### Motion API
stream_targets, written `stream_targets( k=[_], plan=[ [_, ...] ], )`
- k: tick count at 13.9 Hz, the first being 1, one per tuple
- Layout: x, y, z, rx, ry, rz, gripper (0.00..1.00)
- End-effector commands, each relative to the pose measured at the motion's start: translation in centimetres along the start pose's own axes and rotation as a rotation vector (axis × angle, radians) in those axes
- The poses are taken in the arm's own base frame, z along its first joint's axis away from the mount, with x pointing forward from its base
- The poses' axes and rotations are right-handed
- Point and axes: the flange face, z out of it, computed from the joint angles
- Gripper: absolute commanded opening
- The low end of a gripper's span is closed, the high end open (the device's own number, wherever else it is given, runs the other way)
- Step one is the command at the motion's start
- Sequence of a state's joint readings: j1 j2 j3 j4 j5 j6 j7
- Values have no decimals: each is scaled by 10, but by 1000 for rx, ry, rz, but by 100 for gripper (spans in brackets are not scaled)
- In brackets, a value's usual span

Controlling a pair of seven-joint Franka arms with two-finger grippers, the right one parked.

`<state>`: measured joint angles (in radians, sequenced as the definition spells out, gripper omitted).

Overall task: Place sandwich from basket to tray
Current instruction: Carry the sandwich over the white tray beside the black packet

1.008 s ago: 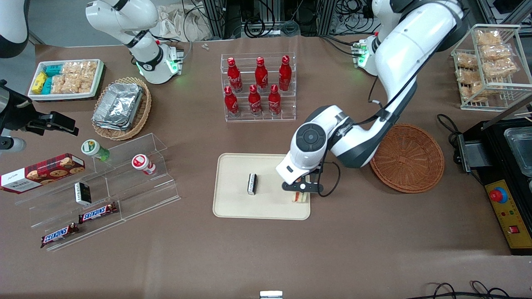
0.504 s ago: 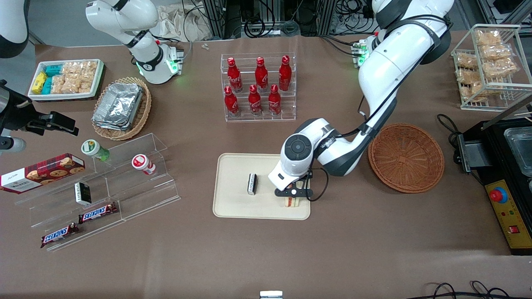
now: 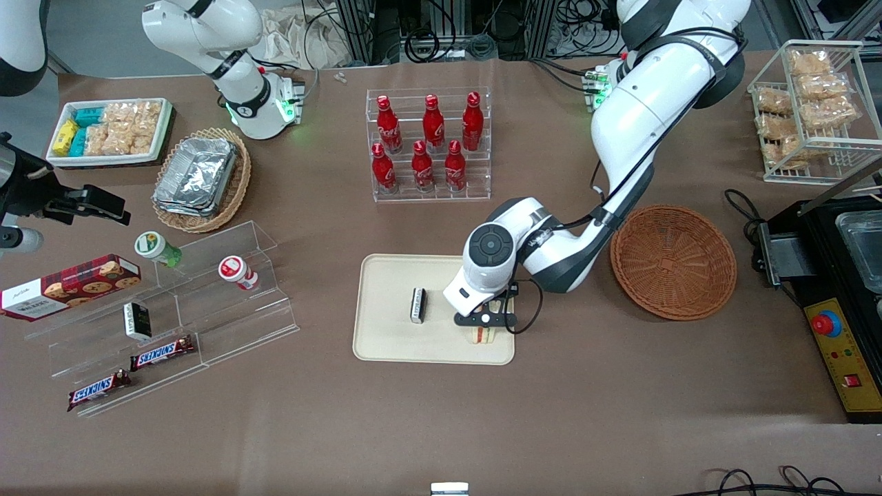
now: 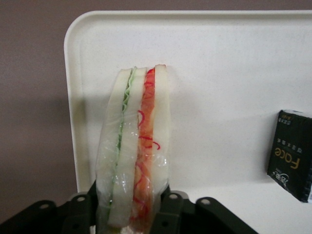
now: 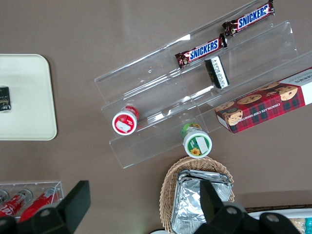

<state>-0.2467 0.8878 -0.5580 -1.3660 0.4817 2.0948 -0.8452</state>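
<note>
The left arm's black two-finger gripper (image 3: 484, 321) is clamped on the wrapped triangular sandwich (image 4: 134, 146) of pale bread with red and green filling, upright over the flat beige rectangular tray (image 3: 386, 331), near its corner closest to the round reddish-brown wicker basket (image 3: 674, 262).

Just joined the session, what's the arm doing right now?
The left arm's gripper is shut on the sandwich and holds it over the beige tray, near the tray's corner toward the basket. The reddish-brown basket has nothing in it. A small black block lies on the tray beside the sandwich.
</note>
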Motion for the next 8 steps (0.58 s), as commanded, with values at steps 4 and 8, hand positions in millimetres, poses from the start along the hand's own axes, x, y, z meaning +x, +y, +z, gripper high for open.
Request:
stream_targets(
  k=[4,8],
  plan=[
    [6,5,-3,-2,28,-12,100],
    [10,3,-16,-12,41,-33,100]
  ],
)
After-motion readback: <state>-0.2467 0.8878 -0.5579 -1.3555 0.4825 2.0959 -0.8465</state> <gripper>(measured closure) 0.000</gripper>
